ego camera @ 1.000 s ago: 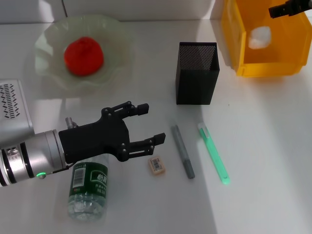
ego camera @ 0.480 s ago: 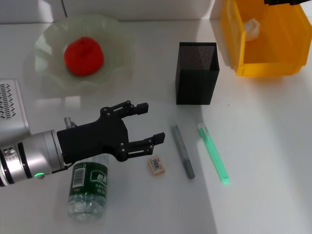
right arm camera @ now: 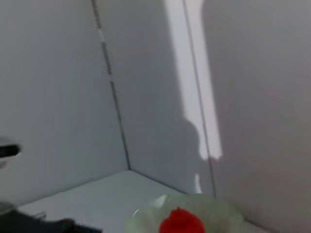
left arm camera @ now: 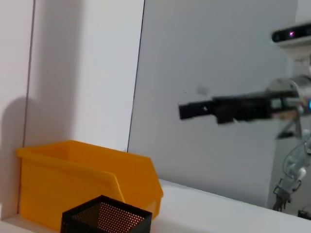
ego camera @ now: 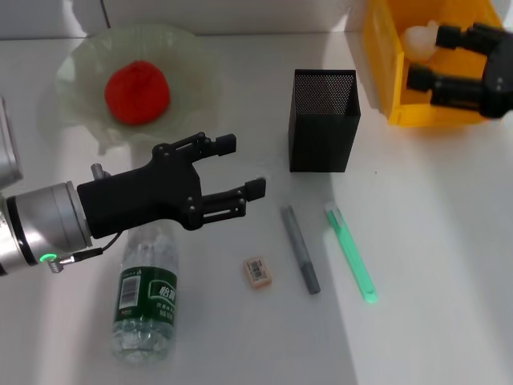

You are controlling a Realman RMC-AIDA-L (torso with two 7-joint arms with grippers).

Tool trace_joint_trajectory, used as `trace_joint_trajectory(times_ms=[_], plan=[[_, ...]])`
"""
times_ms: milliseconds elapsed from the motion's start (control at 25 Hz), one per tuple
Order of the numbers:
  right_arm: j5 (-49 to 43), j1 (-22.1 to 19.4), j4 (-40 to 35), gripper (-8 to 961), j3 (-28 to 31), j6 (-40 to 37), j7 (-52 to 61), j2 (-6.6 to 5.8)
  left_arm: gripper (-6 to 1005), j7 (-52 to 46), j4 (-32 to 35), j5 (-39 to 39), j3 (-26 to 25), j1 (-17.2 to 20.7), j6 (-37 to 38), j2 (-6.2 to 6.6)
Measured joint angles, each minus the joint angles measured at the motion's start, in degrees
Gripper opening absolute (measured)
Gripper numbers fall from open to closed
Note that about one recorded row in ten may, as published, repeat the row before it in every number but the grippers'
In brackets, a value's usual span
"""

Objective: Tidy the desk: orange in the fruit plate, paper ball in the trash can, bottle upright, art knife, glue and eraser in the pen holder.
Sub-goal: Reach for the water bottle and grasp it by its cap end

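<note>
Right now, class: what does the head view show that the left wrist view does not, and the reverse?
Only the head view shows the orange in the fruit plate, the lying bottle, the eraser, the paper ball and the open left gripper. Only the left wrist view shows more than a strip of the wall behind the desk. Both show the trash can, the pen holder and the open right gripper.

A lab-style test bench made up as an office desk; a bare white tabletop (ego camera: 449, 241) meets plain white wall panels (left arm camera: 87, 68); desk goods lie about, a black mesh pen holder (ego camera: 324, 120), a yellow trash can (ego camera: 385, 72).
</note>
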Motion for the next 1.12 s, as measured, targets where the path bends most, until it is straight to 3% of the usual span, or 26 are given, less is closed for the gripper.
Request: trace_joint_trajectory(times_ms=[120, 240, 320, 360, 560, 600, 720, 1120], plan=[[-0.69, -0.44, 10.97, 833, 0.08, -6.70, -11.96, -0.17, 808, -7.88, 4.85, 0.45, 0.24, 1.35, -2.93, 0.05], [-2.54, -0.42, 14.87, 833, 0.08, -8.35, -16.88, -0.25, 808, -17.83, 12.19, 4.29, 0.56, 3.77, -6.61, 0.13], [-5.32, -0.49, 18.41, 833, 0.08, -8.80, -21.55, -0.31, 808, -32.52, 22.26, 13.11, 0.60, 6.02, -9.87, 0.11], [-5.32, -0.49, 18.41, 833, 0.08, -8.80, -21.55, -0.31, 808, -32.52, 22.26, 13.11, 0.60, 6.02, -9.87, 0.11], [-6.79, -0.47, 21.53, 834, 0.63, -7.81, -22.93, -0.45, 808, -57.22, 36.86, 33.60, 1.73, 7.08, -10.22, 0.09], [-6.80, -0.43, 22.09, 834, 0.91, -7.80, -23.38, -0.48, 808, -57.22, 36.86, 33.60, 1.73, 7.08, -10.22, 0.09], [-6.80, 0.01, 24.21, 834, 2.29, -7.91, -24.62, -0.53, 808, -76.42, 46.76, 51.52, 6.26, 5.73, -7.95, -0.02], [-6.87, 0.24, 25.52, 833, 2.45, -7.91, -24.70, -0.54, 809, -94.64, 53.11, 69.62, 10.43, 0.93, -1.45, -0.22]])
